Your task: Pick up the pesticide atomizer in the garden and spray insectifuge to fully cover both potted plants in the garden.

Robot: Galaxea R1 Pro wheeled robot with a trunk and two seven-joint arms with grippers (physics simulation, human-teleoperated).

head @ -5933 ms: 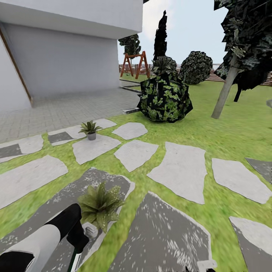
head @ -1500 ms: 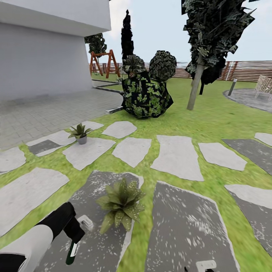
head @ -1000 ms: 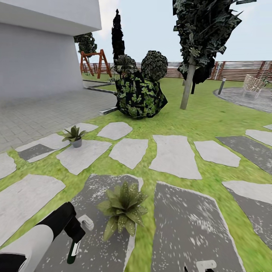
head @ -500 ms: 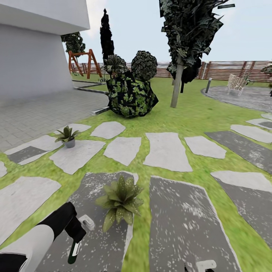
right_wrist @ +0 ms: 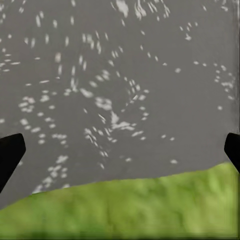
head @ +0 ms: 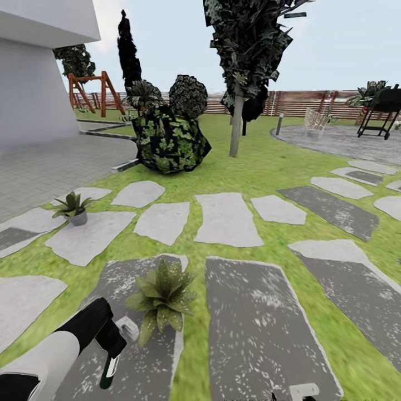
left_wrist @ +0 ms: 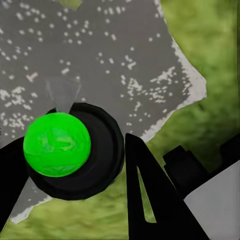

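1. The left gripper (head: 114, 348) was pinched on the atomizer (head: 108, 371), which hung low at the robot's left side over a dark speckled stone (head: 139, 356). Its pale spray top (head: 127, 328) sat at the upper end and the green body pointed down.
2. In the left wrist view the atomizer's round end (left_wrist: 57, 144) showed bright green inside a dark ring, held between the black fingers (left_wrist: 150, 192) above stone and grass.
3. The near plant (head: 161, 294) stood on the same dark stone, just beside the spray top and slightly ahead of it.
4. The far plant (head: 72, 206) sat in its grey pot on a pale stone (head: 89, 236), well apart to the left and further out.
5. The right gripper (right_wrist: 120, 150) had its tips spread wide at the edges of its wrist view, empty, over dark stone and a strip of lawn (right_wrist: 125, 210).
6. The step in hand looked like aiming at the near plant. To do it well, I judged the nozzle should be turned to face the rosette rather than the stone, and lifted so the spray would fall over the leaves from above.
7. Sweeping slowly across the whole rosette should help cover every leaf, not only the side nearest the arm.
8. The grip should stay firm, since the bottle hung at a slant and could slip.
9. The far plant would probably need the base moved closer first.
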